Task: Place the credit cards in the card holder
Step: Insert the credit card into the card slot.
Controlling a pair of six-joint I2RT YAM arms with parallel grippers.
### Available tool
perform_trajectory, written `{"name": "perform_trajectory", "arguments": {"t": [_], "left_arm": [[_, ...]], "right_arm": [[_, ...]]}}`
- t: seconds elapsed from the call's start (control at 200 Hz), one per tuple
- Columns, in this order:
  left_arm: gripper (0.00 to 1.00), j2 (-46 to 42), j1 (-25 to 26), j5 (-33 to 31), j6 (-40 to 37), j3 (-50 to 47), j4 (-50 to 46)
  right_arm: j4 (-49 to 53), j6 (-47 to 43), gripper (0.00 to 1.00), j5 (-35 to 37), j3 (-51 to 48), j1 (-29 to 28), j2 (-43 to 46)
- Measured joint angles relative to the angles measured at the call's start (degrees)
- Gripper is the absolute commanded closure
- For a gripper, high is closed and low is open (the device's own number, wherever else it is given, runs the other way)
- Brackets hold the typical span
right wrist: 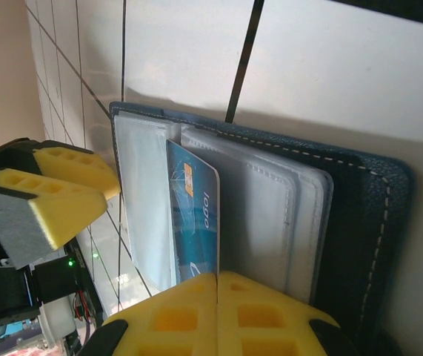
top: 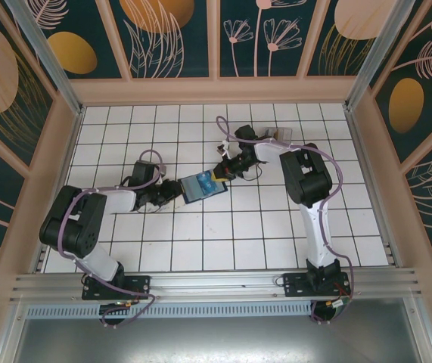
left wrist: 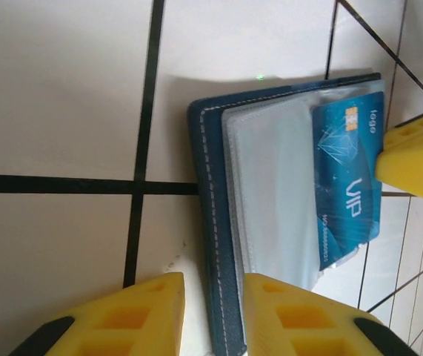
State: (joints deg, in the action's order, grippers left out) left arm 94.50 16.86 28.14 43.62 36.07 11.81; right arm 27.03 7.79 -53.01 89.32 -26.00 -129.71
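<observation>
The navy card holder (top: 198, 189) lies open on the white tiles mid-table, its clear sleeves facing up. A blue credit card (top: 209, 181) stands partly in one sleeve. My right gripper (top: 222, 172) is shut on the card's (right wrist: 195, 215) outer end, which runs into the seam between the yellow fingers of the right gripper (right wrist: 218, 280). My left gripper (left wrist: 212, 297) straddles the holder's (left wrist: 215, 185) stitched cover edge. One pad is against the sleeves and the other stands a little off the cover, so the jaws are open. The card (left wrist: 348, 185) reads VIP.
A pale rack-like object (top: 280, 134) sits at the back behind the right arm. Tall dark flower-printed panels in beige frames stand on three sides of the tiled table (top: 200, 249). The right gripper's finger (left wrist: 418, 159) shows at the edge of the left wrist view.
</observation>
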Motion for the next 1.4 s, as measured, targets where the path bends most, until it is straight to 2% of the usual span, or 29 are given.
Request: {"name": "perform_trajectory", "arguments": {"t": [0.455,0.871,1.151,1.401], "left_arm": [[0.86,3.2,-0.2,1.1,0.0,1.9,0.1],[0.87,3.4,-0.2,1.1,-0.3,2.0,0.2],[0.87,3.4,-0.2,1.0,-0.5,2.0,0.2],[0.87,3.0,-0.1,0.5,-0.6,1.8,0.2]], "right_arm": [[-6.3,4.9,1.00,-2.2,-1.4,-2.4,-0.4],[-15.8,10.7,1.00,-4.9,-5.8,-2.7,-0.4],[-17.3,11.7,1.00,-4.9,-6.1,-4.3,-0.4],[-17.6,12.5,0.95,-0.4,-6.1,-6.4,0.6]]}}
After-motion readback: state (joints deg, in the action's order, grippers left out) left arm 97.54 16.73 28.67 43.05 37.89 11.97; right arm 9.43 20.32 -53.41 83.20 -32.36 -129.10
